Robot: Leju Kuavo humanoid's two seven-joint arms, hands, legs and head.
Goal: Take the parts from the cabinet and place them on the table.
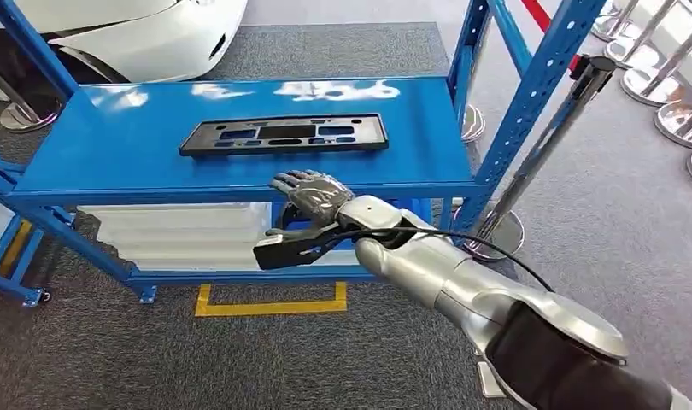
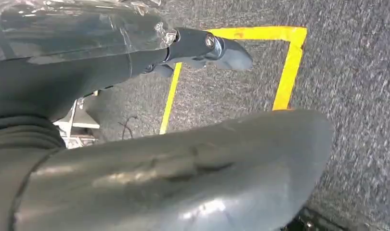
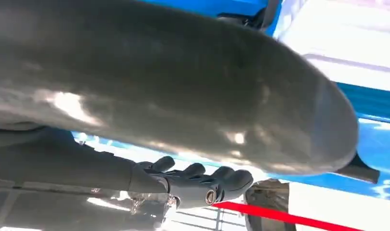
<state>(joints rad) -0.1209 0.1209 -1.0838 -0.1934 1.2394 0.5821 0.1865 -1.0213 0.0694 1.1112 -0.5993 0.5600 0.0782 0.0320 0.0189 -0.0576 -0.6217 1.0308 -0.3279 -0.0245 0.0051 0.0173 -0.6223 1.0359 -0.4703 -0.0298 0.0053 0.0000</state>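
Part (image 1: 284,134), a flat black plate with slots cut through it, lies on the top shelf (image 1: 112,154) of the blue cabinet (image 1: 530,94), about midway across and set back from the front edge, with bare blue surface on every side of it. The right hand (image 1: 313,195) is at that front edge, just in front of the part and not touching it; its fingers (image 1: 293,182) are spread and hold nothing. Under the top shelf, a lower shelf carries a large white panel (image 1: 180,235).

From the head view the cabinet stands on grey carpet (image 1: 112,359) with a yellow floor mark (image 1: 274,303) in front of it; a white car body (image 1: 146,34) lies behind, and chrome stanchions (image 1: 667,85) with a red rope (image 1: 543,21) stand to the right.

The right wrist view shows the dark fingers (image 3: 198,175) apart, the thumb (image 3: 183,86) across the frame, blue shelf beyond. The left wrist view looks at carpet and yellow tape (image 2: 284,62); the left hand (image 2: 149,120) holds nothing, its fingers (image 2: 217,48) extended.
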